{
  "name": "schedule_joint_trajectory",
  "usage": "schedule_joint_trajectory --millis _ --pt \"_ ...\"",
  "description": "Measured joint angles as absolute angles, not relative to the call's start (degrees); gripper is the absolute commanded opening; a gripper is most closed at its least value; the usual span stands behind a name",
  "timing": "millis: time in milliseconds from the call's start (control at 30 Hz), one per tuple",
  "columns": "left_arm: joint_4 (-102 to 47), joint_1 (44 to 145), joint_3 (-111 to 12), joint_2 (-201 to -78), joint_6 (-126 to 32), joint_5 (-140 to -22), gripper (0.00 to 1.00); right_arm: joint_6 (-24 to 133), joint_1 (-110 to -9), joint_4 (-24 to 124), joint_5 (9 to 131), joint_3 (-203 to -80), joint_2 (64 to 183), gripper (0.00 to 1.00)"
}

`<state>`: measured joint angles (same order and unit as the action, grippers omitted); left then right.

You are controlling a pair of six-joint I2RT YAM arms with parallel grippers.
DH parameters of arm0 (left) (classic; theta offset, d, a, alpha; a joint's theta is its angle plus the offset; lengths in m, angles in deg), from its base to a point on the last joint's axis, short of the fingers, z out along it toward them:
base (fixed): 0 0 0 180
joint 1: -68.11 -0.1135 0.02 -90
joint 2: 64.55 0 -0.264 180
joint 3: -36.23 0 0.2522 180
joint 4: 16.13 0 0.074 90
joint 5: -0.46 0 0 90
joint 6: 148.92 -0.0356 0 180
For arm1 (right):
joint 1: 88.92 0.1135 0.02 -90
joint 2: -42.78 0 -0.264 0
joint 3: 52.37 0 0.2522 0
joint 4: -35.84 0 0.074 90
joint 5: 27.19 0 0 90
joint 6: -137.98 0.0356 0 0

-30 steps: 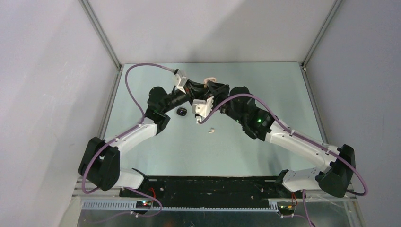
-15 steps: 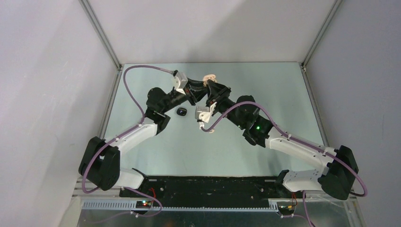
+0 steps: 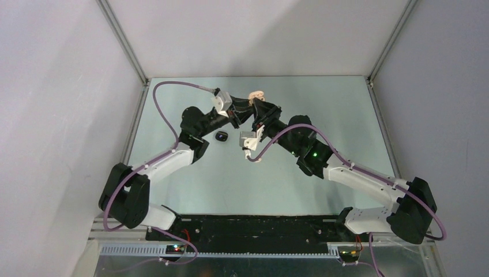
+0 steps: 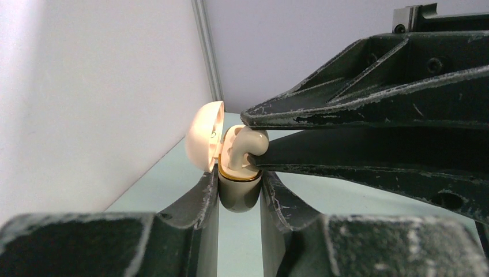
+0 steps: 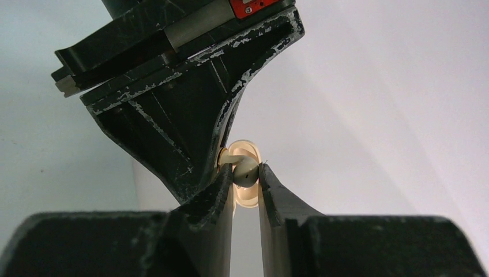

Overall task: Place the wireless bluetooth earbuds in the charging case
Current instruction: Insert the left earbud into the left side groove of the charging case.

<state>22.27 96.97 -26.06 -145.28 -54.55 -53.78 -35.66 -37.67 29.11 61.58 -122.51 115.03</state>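
Observation:
My left gripper (image 4: 239, 183) is shut on the base of a cream-white charging case (image 4: 240, 196), held off the table with its lid (image 4: 203, 141) open. My right gripper (image 5: 246, 173) is shut on a cream-white earbud (image 5: 245, 173) and holds it at the mouth of the case; it shows in the left wrist view (image 4: 245, 145) too. In the top view the case (image 3: 255, 94) sits where both grippers meet at the back middle. A second cream earbud (image 3: 257, 160) lies on the table, partly behind the right arm's cable.
A small black pebble-like object (image 3: 221, 136), probably a black case, lies on the table under the left forearm. The two arms cross close together at the back. Grey walls stand on the left, back and right.
The right arm turned a little, holding its earbud to the open case in the left gripper. In the last half second both arms have barely moved.

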Motion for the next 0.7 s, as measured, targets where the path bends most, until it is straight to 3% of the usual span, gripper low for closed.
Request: schedule_joint_trajectory --millis 400,700 --pt "24.66 95.23 -26.28 -146.0 -53.94 -54.93 0.0 -32.38 -38.55 46.33 68.0 -123.39 112.47 0.67" --pt "24.79 95.23 -26.28 -146.0 -52.92 -54.34 0.0 -26.89 -38.55 49.41 68.88 -124.52 111.01 0.71"
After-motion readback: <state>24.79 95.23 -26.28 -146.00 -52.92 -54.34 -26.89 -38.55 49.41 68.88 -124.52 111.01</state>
